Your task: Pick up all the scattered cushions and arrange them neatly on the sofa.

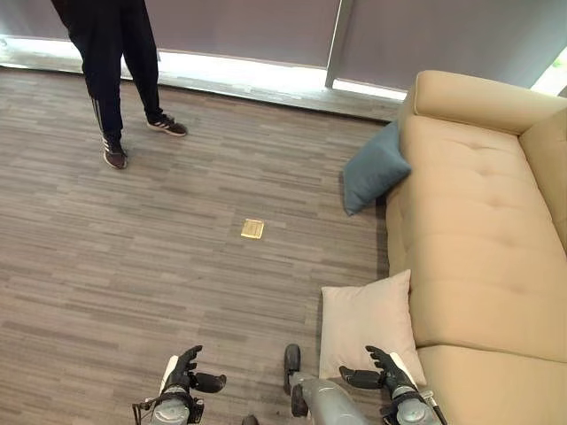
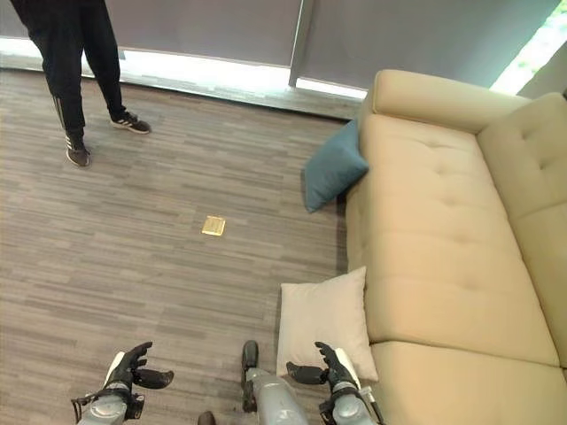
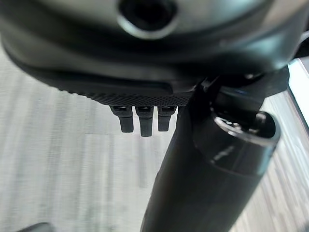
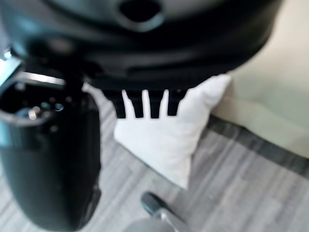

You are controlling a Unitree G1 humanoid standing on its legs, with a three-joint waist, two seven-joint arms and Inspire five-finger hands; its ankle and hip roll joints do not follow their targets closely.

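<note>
A white cushion [image 1: 368,319] stands on the floor, leaning against the front of the beige sofa [image 1: 478,239]. A blue-grey cushion [image 1: 374,166] leans against the sofa's far arm end, further away. My right hand [image 1: 387,372] hovers open just in front of the white cushion's lower edge, holding nothing. The right wrist view shows the white cushion [image 4: 169,130] past the straight fingers [image 4: 145,104]. My left hand [image 1: 184,374] is open over bare floor, well left of both cushions.
A person in dark trousers and trainers [image 1: 115,80] stands at the far left by the window. A small brass floor plate [image 1: 252,228] sits in the wooden floor between the person and the sofa.
</note>
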